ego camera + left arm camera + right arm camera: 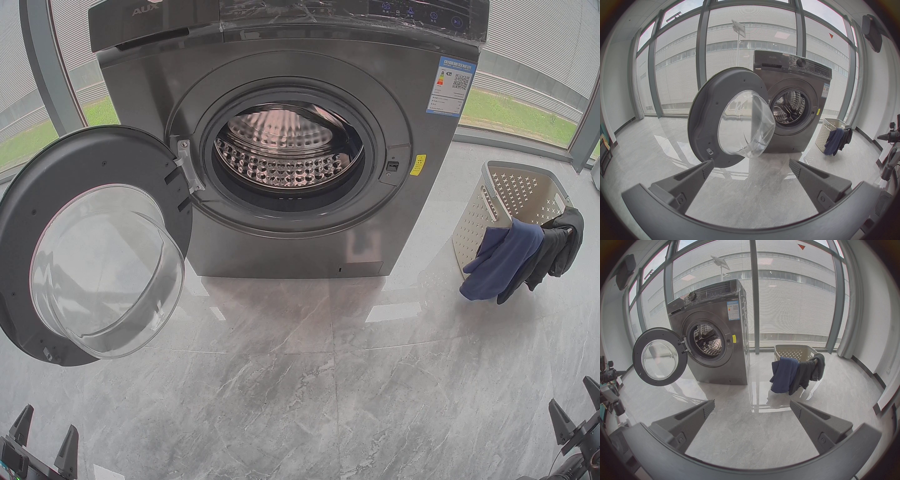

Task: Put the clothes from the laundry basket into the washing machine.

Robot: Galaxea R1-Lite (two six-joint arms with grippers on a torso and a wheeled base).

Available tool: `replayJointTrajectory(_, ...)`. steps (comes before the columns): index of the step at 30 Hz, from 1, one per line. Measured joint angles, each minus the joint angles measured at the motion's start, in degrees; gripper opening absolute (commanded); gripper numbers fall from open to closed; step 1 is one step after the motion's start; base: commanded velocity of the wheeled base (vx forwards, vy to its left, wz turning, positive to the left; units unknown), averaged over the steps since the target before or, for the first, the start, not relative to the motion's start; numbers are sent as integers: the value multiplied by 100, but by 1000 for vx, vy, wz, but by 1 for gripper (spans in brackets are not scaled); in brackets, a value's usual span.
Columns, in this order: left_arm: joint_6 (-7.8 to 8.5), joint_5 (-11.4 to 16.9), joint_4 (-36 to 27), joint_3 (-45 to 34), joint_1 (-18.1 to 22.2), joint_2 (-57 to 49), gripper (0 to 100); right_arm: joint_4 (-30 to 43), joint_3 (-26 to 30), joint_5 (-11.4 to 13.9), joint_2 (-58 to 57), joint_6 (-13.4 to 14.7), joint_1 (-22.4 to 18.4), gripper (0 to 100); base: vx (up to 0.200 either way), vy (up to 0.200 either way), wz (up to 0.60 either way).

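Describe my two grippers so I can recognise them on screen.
They look alike: the left gripper and right gripper are matte dark grey, each with two wedge-shaped fingers tapering to points, textured inner pads near the tips, a screw at each finger base, and a curved grey mount.

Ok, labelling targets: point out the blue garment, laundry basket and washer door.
blue garment (505, 259): head view, hanging middle.
laundry basket (473, 225): head view, side wall.
washer door (103, 269): head view, glass bowl.

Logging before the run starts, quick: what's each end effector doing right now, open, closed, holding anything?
Left end effector: open, holding nothing.
Right end effector: open, holding nothing.
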State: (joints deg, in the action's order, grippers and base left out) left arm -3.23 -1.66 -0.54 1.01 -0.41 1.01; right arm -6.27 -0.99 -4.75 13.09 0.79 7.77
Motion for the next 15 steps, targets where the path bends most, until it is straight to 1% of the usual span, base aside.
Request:
replayJointTrajectory(2, 0, -1, 0, 0, 0, 0, 100, 138, 0, -26, -273, -26, -118, 100, 0, 0, 0)
replayJointTrajectory(5, 0, -1, 0, 0, 0, 0, 100, 206, 0, 16, -568, -117, -455, 100, 0, 0, 0)
replayJointTrajectory(8, -2, -1, 0, 0, 0, 0, 100, 430, -2, 224, -836, -179, -736, 100, 0, 0, 0)
replayJointTrajectory(11, 0, -4, 0, 0, -2, 0, 100, 728, -2, 354, -1025, -185, -814, 100, 0, 0, 0)
replayJointTrajectory(15, 0, -6, 0, 0, 1, 0, 100, 741, -2, 457, -1150, -185, -828, 100, 0, -200, 0)
